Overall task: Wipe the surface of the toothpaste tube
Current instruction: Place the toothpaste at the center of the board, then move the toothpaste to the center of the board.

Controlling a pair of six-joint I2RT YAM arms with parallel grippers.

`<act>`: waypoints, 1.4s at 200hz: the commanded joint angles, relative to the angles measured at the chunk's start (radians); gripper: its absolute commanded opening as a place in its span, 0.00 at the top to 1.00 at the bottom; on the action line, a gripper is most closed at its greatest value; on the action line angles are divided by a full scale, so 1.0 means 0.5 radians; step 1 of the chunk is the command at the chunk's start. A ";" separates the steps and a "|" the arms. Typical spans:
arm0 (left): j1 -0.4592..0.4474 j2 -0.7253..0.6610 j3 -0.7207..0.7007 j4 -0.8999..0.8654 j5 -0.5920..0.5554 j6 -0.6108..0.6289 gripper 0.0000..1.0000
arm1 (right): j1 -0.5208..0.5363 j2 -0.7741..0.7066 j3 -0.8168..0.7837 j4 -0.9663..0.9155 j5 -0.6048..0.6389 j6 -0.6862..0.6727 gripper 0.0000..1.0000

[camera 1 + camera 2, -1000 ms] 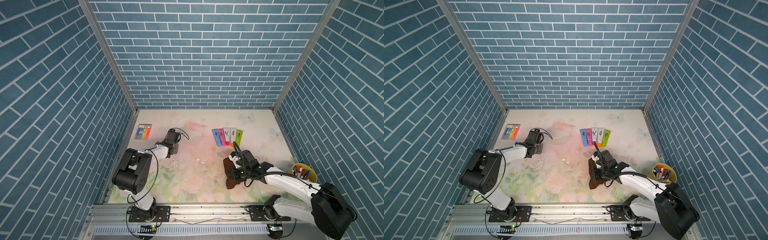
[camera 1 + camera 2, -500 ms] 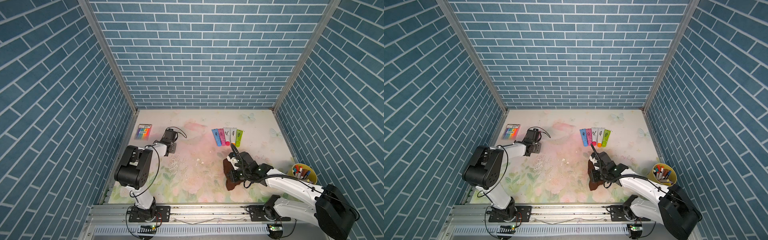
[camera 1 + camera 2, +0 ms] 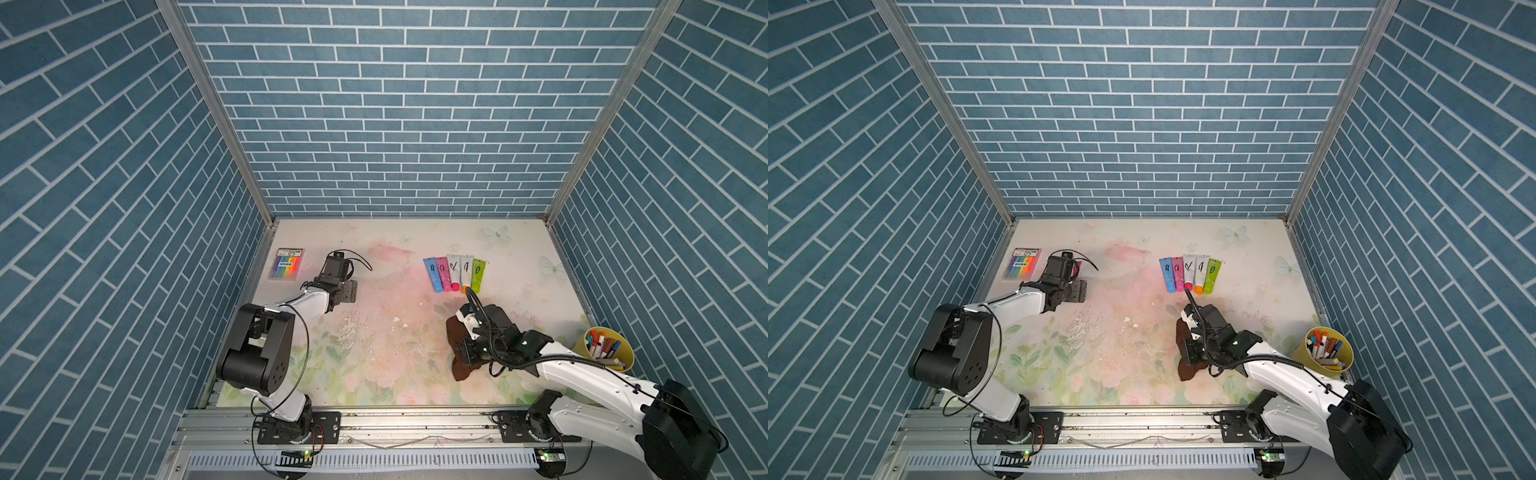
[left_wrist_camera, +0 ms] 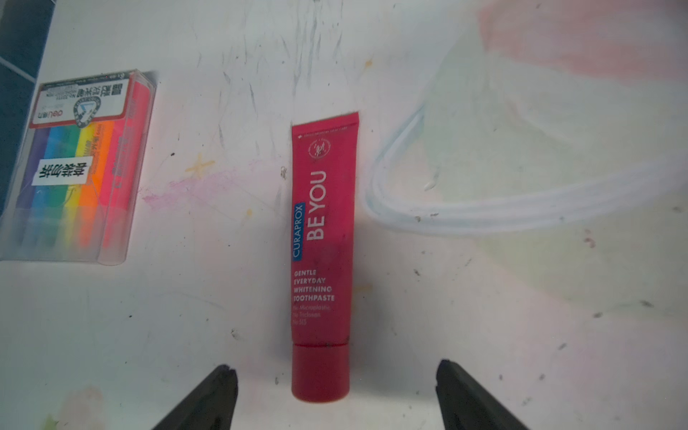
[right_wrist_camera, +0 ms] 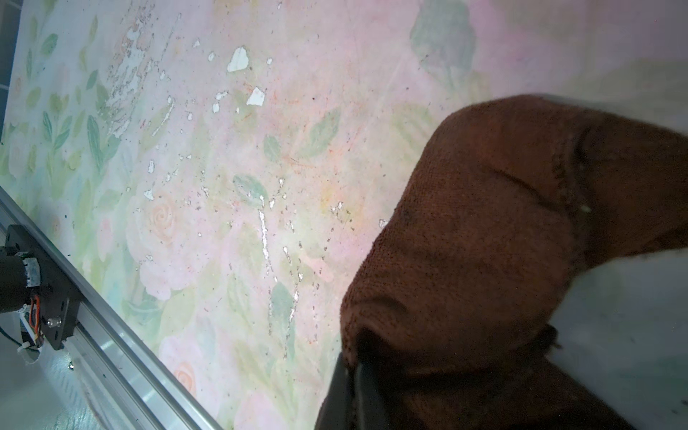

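Observation:
The red toothpaste tube lies flat on the table in the left wrist view, its cap toward my left gripper. That gripper is open, its black fingertips wide apart on either side of the cap and not touching it. In both top views the left gripper sits at the back left and hides the tube. My right gripper is shut on a brown cloth, which hangs bunched onto the table at the front right.
A clear pack of coloured highlighters lies by the left wall, close to the tube. Several small coloured tubes lie in a row at the back. A yellow cup of markers stands at the right edge. Brick walls enclose three sides.
The left gripper's jaws have opened wide and the left arm has shifted slightly. The right arm with the cloth has barely moved.

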 commanded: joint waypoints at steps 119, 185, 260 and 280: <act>-0.930 0.776 1.031 0.098 0.097 -0.830 0.00 | 0.006 -0.270 -0.078 -0.075 0.184 -0.008 1.00; -1.030 1.179 1.468 -0.158 0.027 -0.837 0.09 | 0.008 -0.298 -0.088 -0.074 0.184 -0.008 1.00; -1.061 1.286 1.571 -0.273 -0.038 -0.826 0.21 | 0.007 -0.285 -0.085 -0.068 0.170 -0.010 1.00; -1.067 1.323 1.596 -0.293 -0.021 -0.822 0.22 | 0.010 -0.274 -0.083 -0.068 0.171 -0.011 1.00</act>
